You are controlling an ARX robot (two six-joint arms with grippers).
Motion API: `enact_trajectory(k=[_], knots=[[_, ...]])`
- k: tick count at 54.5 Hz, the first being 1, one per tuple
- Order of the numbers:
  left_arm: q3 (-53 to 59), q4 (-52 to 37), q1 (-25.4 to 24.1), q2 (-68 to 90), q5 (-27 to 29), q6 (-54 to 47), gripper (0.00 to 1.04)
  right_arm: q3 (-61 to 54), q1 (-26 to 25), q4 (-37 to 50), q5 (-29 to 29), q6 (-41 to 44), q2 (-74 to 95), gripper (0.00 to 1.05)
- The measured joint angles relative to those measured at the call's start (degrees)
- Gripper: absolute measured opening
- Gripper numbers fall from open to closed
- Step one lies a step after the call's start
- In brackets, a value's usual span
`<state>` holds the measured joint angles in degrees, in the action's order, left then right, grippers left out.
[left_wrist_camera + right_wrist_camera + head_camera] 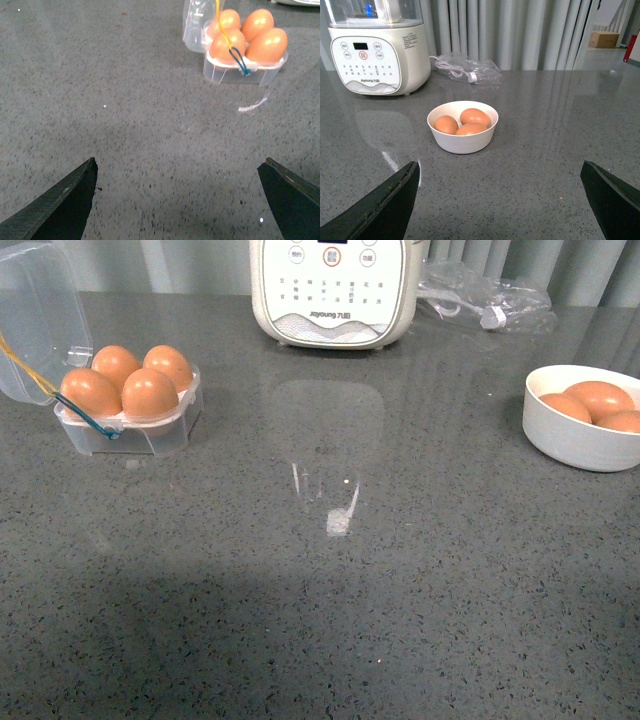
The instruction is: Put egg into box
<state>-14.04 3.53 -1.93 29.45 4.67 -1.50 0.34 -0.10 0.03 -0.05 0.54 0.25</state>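
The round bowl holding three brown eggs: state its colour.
Plain white. The round bowl shows best in the right wrist view.

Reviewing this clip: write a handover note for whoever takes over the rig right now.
Left hand: open, empty, over bare counter, facing the box.
Right hand: open, empty, facing the white bowl.
Box: on the left of the counter, lid open, all four cells holding eggs.
Bowl: on the right, holding three spare eggs.
Done: box is full.
Left: no free cell remains; lid not yet closed.
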Motion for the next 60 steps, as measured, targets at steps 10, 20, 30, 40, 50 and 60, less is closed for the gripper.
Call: enact_trajectory(k=[10,20,30,40,50,60], knots=[[-6.3,-14.9,-6.6,15.3,-4.4,-2.5,0.98,0.0,0.0,0.0,0.0,0.0,0.0,0.97],[-17.2,-23.8,-12.1,33.1,-7.1,-4.9,0.98,0.0,0.0,0.0,0.0,0.0,0.0,0.97],[-28.4,-27.6,-12.5,48.1,-4.9,-8.6,0.98,0.0,0.0,0.0,0.0,0.0,0.0,0.97],[-37.6,-27.4,-11.3,56.9,-3.3,-12.2,0.98,0.0,0.0,0.0,0.0,0.0,0.0,0.97],[-41.4,-25.5,-8.5,61.0,-2.6,-13.6,0.98,0.0,0.0,0.0,0.0,0.0,0.0,0.97],[-41.6,-26.5,-6.1,62.0,-0.7,-15.8,0.98,0.0,0.0,0.0,0.0,0.0,0.0,0.97]])
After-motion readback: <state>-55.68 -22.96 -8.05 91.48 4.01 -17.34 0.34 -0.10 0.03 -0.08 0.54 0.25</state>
